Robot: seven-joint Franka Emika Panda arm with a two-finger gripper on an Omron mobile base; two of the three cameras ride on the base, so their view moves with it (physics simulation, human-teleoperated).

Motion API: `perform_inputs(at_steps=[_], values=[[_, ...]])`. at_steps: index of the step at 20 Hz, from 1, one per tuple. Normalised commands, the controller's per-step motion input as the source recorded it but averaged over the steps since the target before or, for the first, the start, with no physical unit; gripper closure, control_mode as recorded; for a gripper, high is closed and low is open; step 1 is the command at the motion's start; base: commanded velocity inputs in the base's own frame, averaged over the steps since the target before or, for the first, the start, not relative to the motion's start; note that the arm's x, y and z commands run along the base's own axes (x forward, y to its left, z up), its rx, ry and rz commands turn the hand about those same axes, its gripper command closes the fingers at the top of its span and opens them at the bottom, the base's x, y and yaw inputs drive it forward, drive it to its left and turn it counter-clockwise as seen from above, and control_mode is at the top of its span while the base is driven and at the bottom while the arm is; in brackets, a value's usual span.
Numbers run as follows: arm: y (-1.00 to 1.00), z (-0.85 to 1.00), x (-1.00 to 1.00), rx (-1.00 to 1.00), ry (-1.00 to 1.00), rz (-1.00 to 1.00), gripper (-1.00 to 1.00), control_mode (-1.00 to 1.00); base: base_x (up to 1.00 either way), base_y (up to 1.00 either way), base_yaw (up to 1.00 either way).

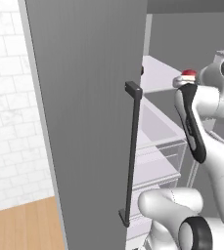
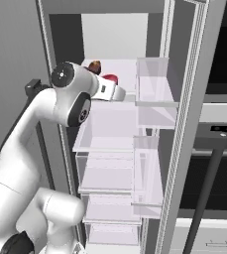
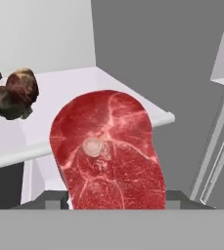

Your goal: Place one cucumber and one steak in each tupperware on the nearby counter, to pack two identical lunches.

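Note:
A raw red steak (image 3: 108, 151) with white marbling stands on edge in the hand view, and my gripper (image 3: 114, 201) is shut on its lower part, just off the front edge of a white fridge shelf (image 3: 147, 110). From the right base the steak (image 2: 110, 79) shows as a red patch at the gripper (image 2: 116, 92), at the upper shelf. From the left base the steak (image 1: 188, 74) sits at the gripper (image 1: 182, 81). The cucumber and the tupperware are out of view. A strip of the light wooden floor (image 1: 25, 224) lies at lower left.
A brown lumpy food item (image 3: 15, 93) lies on the same shelf (image 2: 95, 67). The grey fridge door (image 1: 89, 122) with its dark bar handle (image 1: 132, 151) stands open to my left. Clear door bins (image 2: 154, 82) and drawers (image 2: 110, 173) are on the right and below. A dark oven (image 2: 219, 163) is beyond them.

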Motion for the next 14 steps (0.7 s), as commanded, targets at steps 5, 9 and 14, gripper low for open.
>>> perform_inputs(at_steps=[5,9,14], values=[[0.03,0.05,-0.74,0.0,0.04,0.0,1.0,-1.0,0.0,0.0,0.0],[0.11,-0.17,-0.42,-0.02,0.09,0.0,1.0,-1.0,0.0,0.0,0.0],[0.06,-0.16,-0.25,0.0,0.1,0.0,1.0,-1.0,0.0,0.0,0.0]])
